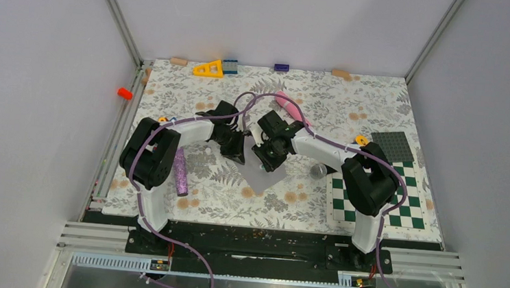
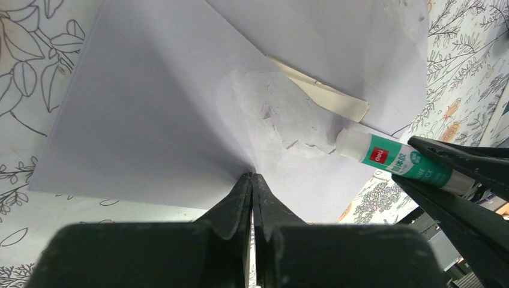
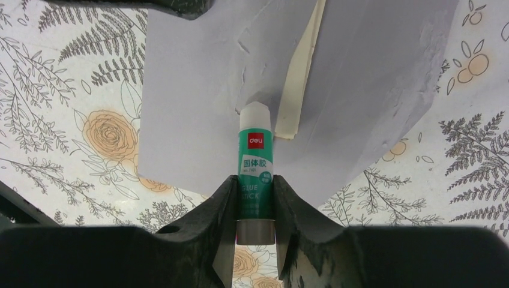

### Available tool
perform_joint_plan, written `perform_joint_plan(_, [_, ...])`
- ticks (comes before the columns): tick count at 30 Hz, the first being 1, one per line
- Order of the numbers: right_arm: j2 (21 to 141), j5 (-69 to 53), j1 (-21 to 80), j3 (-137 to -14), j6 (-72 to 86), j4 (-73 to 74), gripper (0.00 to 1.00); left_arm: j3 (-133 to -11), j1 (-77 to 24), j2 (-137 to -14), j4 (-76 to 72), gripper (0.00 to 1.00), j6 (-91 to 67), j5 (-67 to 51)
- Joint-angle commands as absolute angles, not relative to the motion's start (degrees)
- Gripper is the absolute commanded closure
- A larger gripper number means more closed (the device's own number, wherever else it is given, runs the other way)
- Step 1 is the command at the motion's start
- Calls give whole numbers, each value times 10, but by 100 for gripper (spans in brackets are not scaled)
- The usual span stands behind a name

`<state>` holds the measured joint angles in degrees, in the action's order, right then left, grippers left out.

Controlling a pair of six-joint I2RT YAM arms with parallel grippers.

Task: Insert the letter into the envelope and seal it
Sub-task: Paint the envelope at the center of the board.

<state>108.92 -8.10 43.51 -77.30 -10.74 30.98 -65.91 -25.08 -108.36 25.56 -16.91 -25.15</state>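
Observation:
The pale lavender envelope (image 1: 265, 178) lies on the floral table between the arms, with its triangular flap open. My left gripper (image 2: 252, 175) is shut and holds the envelope down; the top view shows the gripper (image 1: 240, 154) at the envelope's upper left. My right gripper (image 3: 255, 180) is shut on a green-and-white glue stick (image 3: 256, 156). The stick's white tip touches the inside of the flap, where a smeared patch (image 2: 282, 114) shows. The cream folded letter (image 3: 300, 90) sticks partly out of the envelope's pocket.
A purple tube (image 1: 181, 170) lies left of the envelope and a pink object (image 1: 288, 104) behind it. A small clear cap (image 1: 317, 170) sits to the right, by the green-and-white checkerboard mat (image 1: 408, 211) and a grey baseplate (image 1: 393, 145). Small blocks (image 1: 209, 68) line the back edge.

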Motion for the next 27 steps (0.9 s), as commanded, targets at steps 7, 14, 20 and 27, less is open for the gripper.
perform_joint_plan(7, [1078, -81, 441, -794, -108, 348, 100, -649, -260, -1105, 242, 100, -141, -182])
perform_joint_plan(14, [1122, -88, 442, -845, -90, 343, 100, -649, -262, -1102, 240, 100, -139, -189])
perform_joint_plan(20, [1150, -91, 446, -867, -85, 342, 100, -649, -265, -1102, 240, 100, -139, -192])
perform_joint_plan(27, [1176, -95, 453, -893, -71, 329, 100, -649, -268, -1101, 238, 100, -139, -193])
